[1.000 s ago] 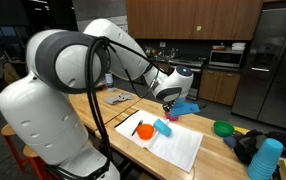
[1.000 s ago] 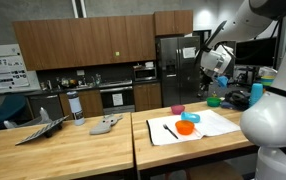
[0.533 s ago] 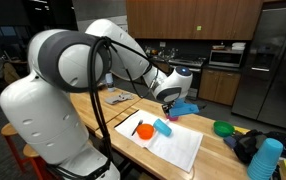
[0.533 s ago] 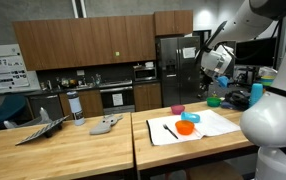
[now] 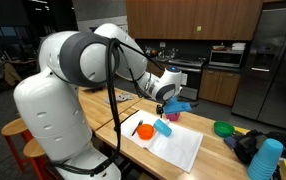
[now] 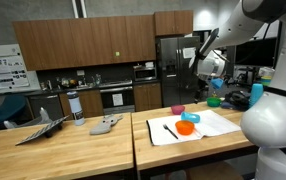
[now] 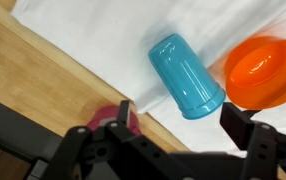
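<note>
My gripper point(image 7: 178, 118) is open, with nothing between its black fingers point(image 7: 125, 112). It hangs above a light blue cup point(image 7: 186, 74) that lies on its side on a white sheet point(image 7: 93, 35). An orange bowl point(image 7: 263, 70) sits right beside the cup. A pink bowl point(image 7: 105, 120) peeks out behind one finger at the sheet's edge. In both exterior views the gripper point(image 5: 167, 99) point(image 6: 211, 84) is well above the cup point(image 5: 163, 127) point(image 6: 191, 119), orange bowl point(image 5: 145, 131) point(image 6: 186, 127) and pink bowl point(image 5: 172, 116) point(image 6: 177, 110).
A black utensil point(image 5: 135, 128) lies on the sheet near the orange bowl. A green bowl point(image 5: 224, 128), a black bag point(image 5: 245, 146), stacked blue cups point(image 5: 266, 160) and a blue cloth point(image 5: 183, 106) also sit on the wooden table point(image 5: 215, 150). The neighbouring table point(image 6: 53, 150) holds a bottle point(image 6: 75, 107).
The jaws have opened wide over the last second. The arm's upper links have shifted and the gripper has moved slightly. The cup and bowls have not moved.
</note>
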{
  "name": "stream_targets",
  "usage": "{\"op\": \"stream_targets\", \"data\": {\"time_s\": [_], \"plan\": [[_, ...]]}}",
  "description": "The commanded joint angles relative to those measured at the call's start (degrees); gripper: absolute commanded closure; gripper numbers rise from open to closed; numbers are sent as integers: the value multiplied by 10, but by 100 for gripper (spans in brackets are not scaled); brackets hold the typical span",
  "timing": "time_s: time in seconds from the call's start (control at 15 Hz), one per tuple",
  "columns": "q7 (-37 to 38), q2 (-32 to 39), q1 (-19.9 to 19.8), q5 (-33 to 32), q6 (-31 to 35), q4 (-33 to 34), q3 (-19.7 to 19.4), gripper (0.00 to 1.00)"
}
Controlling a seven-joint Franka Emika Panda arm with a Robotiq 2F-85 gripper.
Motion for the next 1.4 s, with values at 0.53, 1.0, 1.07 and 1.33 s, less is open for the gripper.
{"op": "stream_targets", "data": {"time_s": [0.53, 1.0, 1.07, 1.33], "plan": [[224, 67, 21, -139, -30, 70, 39, 0], [421, 119, 31, -319, -80, 125, 56, 0], [432, 123, 34, -326, -85, 130, 59, 0], [408, 116, 29, -307, -67, 111, 60, 0]]}}
